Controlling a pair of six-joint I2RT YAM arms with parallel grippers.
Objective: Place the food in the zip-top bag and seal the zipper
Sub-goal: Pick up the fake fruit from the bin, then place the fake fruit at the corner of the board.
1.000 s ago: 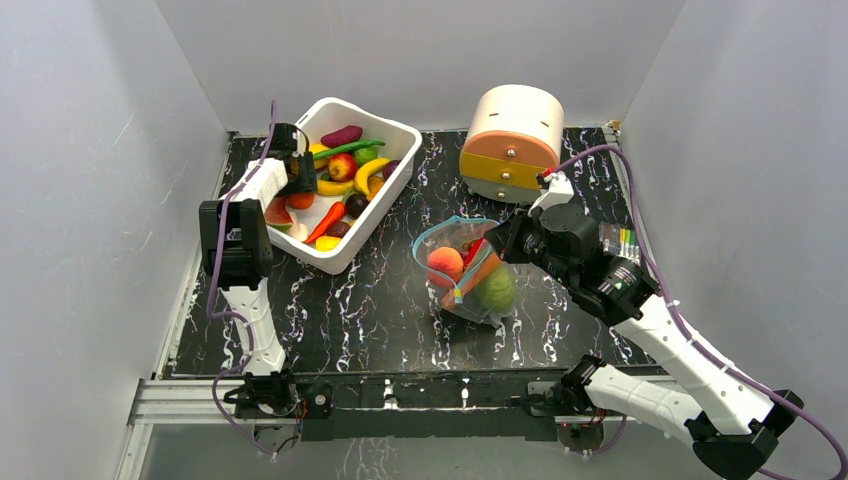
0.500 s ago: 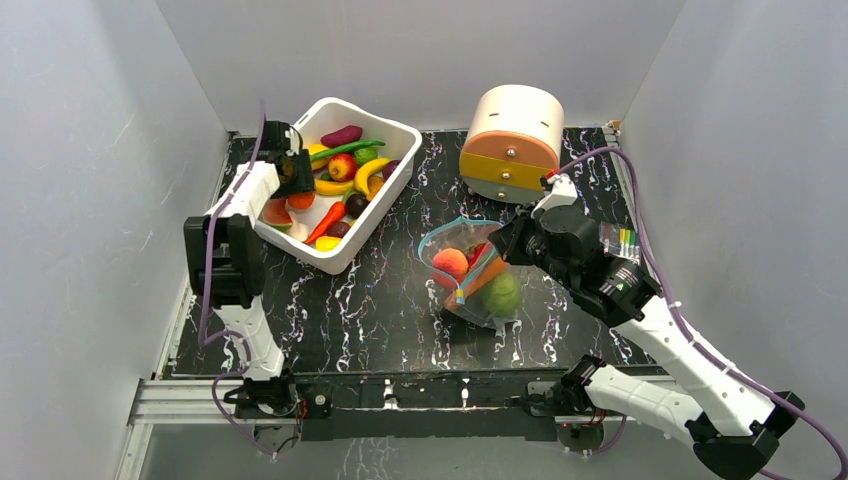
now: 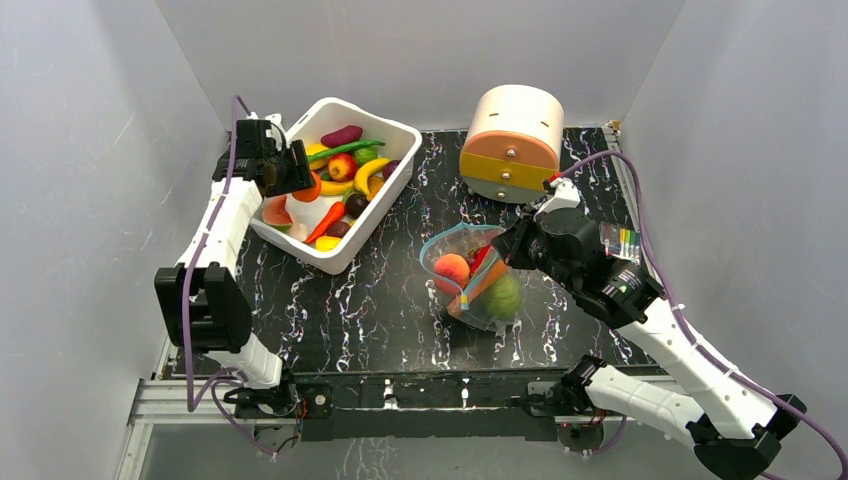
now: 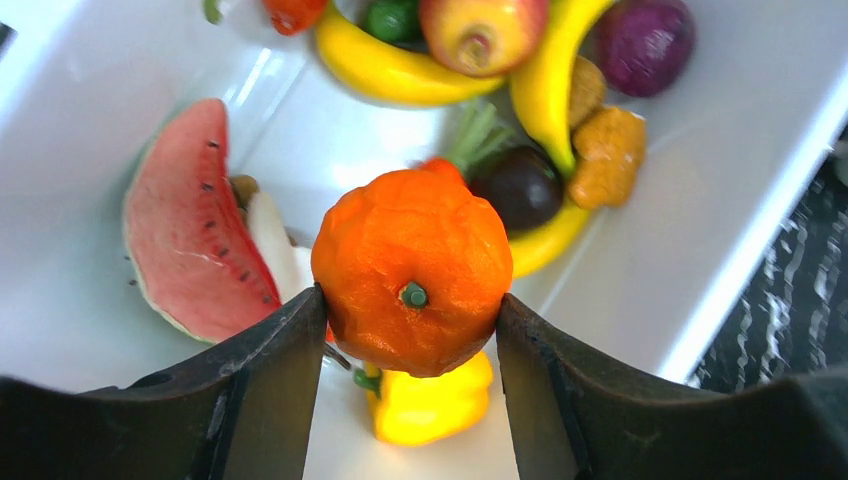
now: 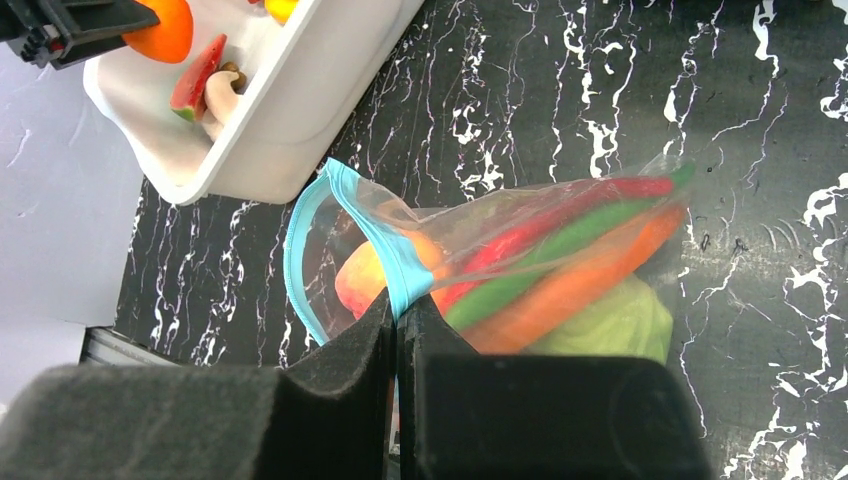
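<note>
left jaws, above the white plastic bin, pinch a dimpled orange by its sides. beneath it lie a watermelon slice, glossy bananas and a yellow piece. right jaws, pressed together, nip the teal zipper of the clear, crinkled zip-top bag. the bag hangs above the black marbled tabletop, holding a peach, carrot and cabbage. a round cream drawer box stands behind the bag.
</note>
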